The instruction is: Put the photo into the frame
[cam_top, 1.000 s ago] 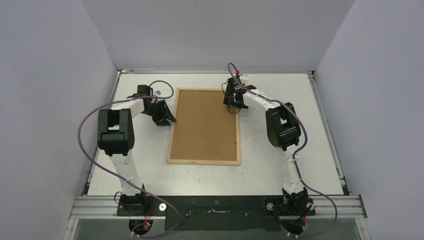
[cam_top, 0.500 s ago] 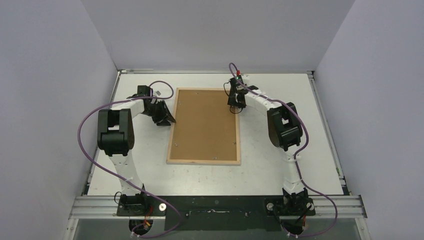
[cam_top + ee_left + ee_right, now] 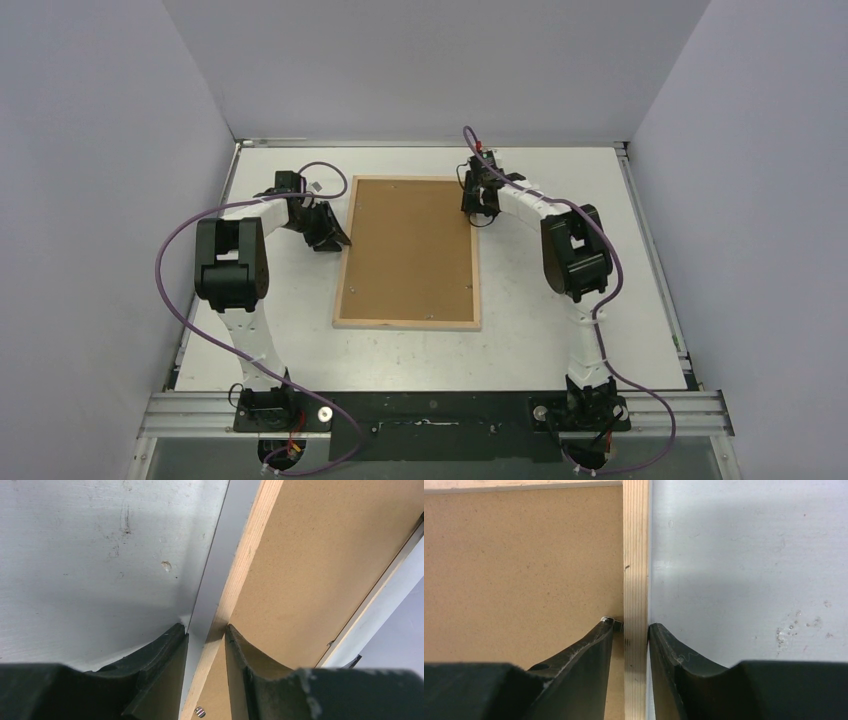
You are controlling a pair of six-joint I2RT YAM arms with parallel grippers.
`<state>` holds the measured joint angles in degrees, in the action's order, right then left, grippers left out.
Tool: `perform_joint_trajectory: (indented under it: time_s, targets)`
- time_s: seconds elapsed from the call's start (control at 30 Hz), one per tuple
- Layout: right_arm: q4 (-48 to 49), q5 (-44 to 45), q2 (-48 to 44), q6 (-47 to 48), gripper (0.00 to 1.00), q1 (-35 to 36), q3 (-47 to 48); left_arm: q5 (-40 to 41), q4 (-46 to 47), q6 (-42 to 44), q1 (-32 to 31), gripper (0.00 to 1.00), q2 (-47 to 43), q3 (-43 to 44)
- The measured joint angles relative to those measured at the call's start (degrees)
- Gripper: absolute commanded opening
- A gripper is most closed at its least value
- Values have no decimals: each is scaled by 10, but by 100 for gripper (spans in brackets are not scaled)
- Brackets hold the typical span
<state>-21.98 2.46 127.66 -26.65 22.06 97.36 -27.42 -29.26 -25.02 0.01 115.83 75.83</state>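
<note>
The frame point(image 3: 407, 324) lies back side up on the white table, and a brown backing board point(image 3: 410, 250) fills it. The photo does not show in any view. My left gripper point(image 3: 340, 240) sits at the frame's left rail point(image 3: 245, 555). Its jaws straddle that rail, one finger against the white outer side and one on the inner edge over the board, shut on it. My right gripper point(image 3: 474, 205) is at the right rail point(image 3: 635, 555) near the far corner. It is shut on that rail, its inner finger resting on a small metal tab point(image 3: 610, 620).
Bare white table point(image 3: 560, 190) surrounds the frame, bounded by grey walls at the back and sides. A metal rail point(image 3: 430, 405) with both arm bases runs along the near edge. Small metal tabs point(image 3: 467, 288) dot the board's rim.
My right gripper has barely moved at the frame's right rail, and its jaws have closed around that rail. The left jaws have narrowed a little on the left rail.
</note>
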Motion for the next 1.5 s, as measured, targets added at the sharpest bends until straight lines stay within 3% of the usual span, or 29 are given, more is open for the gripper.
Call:
perform_joint_trajectory:
  time_s: [0.3, 0.53, 0.97, 1.07, 1.27, 1.5]
  targets:
    - [10, -47, -4, 27, 26, -12, -8, 0, -1, 0, 0, 32, 0, 0]
    - [11, -58, -5, 28, 43, -15, -10, 0, -2, 0, 0, 36, 0, 1]
    - [-13, -89, -53, -3, 53, -15, -40, -3, -29, 0, 9, 44, 0, 13]
    - [12, -106, -84, -32, 53, -14, -66, -3, -37, 4, 11, 45, -2, 13]
    - [56, -147, -128, -73, 40, 12, -98, 5, -50, 13, 10, 43, -18, -5]
    - [108, -212, -159, -120, 39, 71, -175, 11, -48, 12, -9, 32, -61, -68]
